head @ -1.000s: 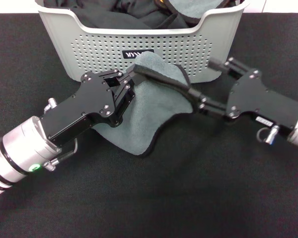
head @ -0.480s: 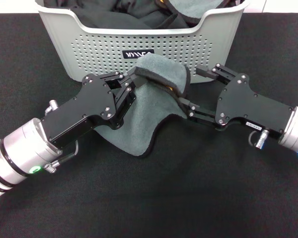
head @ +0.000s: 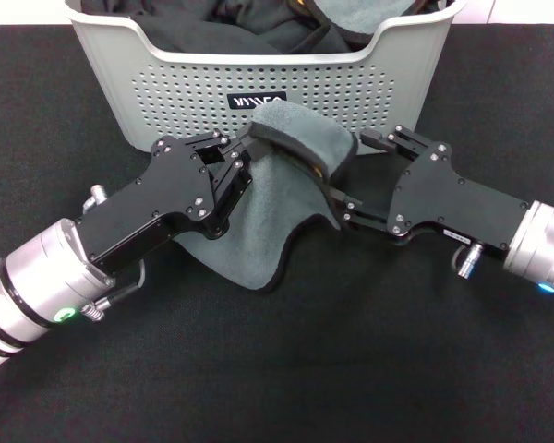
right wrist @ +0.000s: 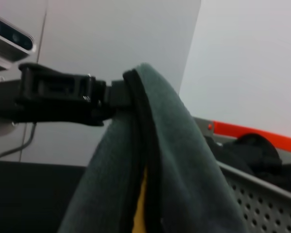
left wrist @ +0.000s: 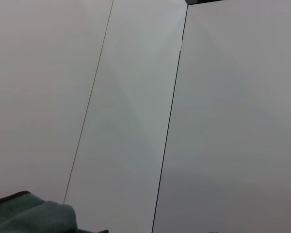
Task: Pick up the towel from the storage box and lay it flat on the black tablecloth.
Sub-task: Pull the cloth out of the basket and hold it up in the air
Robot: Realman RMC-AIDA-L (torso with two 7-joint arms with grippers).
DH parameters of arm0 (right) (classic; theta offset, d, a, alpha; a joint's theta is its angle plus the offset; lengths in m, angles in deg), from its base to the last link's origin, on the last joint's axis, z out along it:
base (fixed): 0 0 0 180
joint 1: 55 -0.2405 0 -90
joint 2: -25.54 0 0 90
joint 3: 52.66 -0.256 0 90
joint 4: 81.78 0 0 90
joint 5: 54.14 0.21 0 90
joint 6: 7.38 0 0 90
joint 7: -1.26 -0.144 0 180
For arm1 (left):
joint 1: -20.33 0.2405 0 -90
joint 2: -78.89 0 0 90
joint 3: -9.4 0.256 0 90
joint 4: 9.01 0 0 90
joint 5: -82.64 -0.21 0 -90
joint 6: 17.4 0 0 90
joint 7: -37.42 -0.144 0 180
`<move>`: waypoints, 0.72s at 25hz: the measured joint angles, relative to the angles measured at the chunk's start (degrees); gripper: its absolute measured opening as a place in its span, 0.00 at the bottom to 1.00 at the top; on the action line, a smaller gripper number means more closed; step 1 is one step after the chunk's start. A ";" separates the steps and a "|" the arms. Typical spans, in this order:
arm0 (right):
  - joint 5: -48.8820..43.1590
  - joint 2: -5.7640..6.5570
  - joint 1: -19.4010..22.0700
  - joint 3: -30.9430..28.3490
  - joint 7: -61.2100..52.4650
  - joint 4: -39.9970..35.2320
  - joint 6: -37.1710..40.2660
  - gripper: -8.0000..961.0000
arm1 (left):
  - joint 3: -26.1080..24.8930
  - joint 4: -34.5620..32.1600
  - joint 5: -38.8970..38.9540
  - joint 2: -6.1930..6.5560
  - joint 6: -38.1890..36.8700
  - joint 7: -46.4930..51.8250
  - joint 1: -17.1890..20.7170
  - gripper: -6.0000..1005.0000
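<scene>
The towel [head: 277, 212], grey-teal face up with black edging, hangs in front of the storage box [head: 194, 92] and trails onto the black tablecloth [head: 351, 351]. My left gripper [head: 243, 152] is shut on its upper edge, holding it raised. My right gripper [head: 355, 171] is open, one finger on each side of the towel's bulging right fold. The right wrist view shows the towel [right wrist: 174, 160] close up with a sliver of its yellow face [right wrist: 140, 204], and the left gripper [right wrist: 63, 97] clamped on its edge. A towel corner [left wrist: 34, 216] shows in the left wrist view.
The storage box holds black garments [head: 212, 28] and another grey-teal cloth [head: 360, 14]. It stands at the tablecloth's far edge, just behind both grippers. Its dotted wall [right wrist: 262, 194] shows in the right wrist view. Black cloth stretches wide toward me.
My right gripper has moved left toward the left gripper. The towel's right edge, stretched out before, has bunched up into a raised fold. The left gripper has stayed put.
</scene>
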 joint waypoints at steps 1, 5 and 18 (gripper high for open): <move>-0.05 0.00 0.12 0.24 0.22 -0.61 -0.05 0.80 | -0.02 0.00 0.00 0.00 0.00 0.00 0.06 0.04; 0.22 0.00 0.35 2.21 2.31 -2.61 -3.03 0.80 | -0.17 0.00 0.05 0.00 0.02 0.00 0.18 0.04; 3.08 0.00 3.98 8.11 9.77 -10.73 -11.41 0.80 | -0.32 0.00 0.19 0.00 0.10 0.00 0.08 0.04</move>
